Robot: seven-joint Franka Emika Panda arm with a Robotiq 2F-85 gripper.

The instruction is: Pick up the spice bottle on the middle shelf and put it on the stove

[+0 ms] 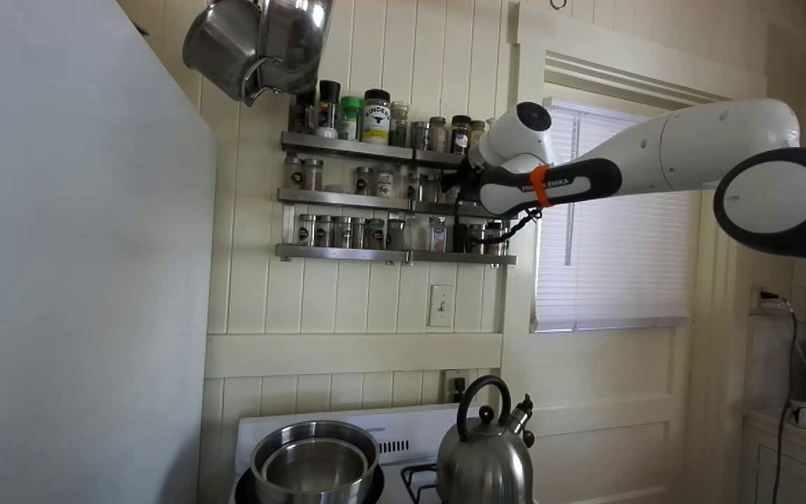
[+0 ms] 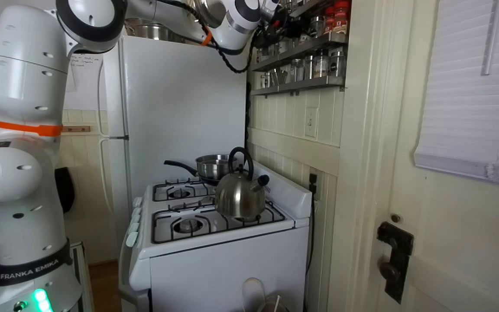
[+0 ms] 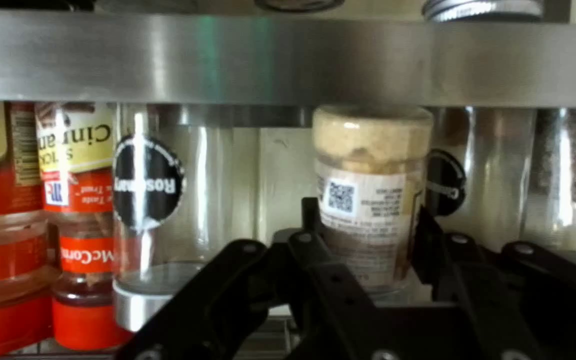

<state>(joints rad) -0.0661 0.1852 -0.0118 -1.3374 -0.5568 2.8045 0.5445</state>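
- The cream plank wall [image 1: 382, 301] carries a metal rack [image 1: 340, 253] above the stove [image 2: 228, 260], presumably for handy seasoning; a panelled door [image 2: 470, 225] stands alongside.
- On that white stove, the kettle [image 2: 240, 198] and pan [image 2: 209, 167] crowd the back, so a front burner [image 2: 189, 225] looks the likelier landing spot, though footing there seems uneven.
- The middle shelf [image 1: 343, 199] has a front rail [image 3: 248, 60] that keeps its jars [image 3: 193, 200] in; anything taken out should clear it first.
- The tool [image 3: 367, 220] reaches between jars, its fingers [image 3: 310, 215] at both flanks of the spice bottle [image 3: 372, 200], seemingly gripping it.
- That bottle is at the middle shelf, upright, the wrist view being inverted; whether its base rests there, I cannot tell.
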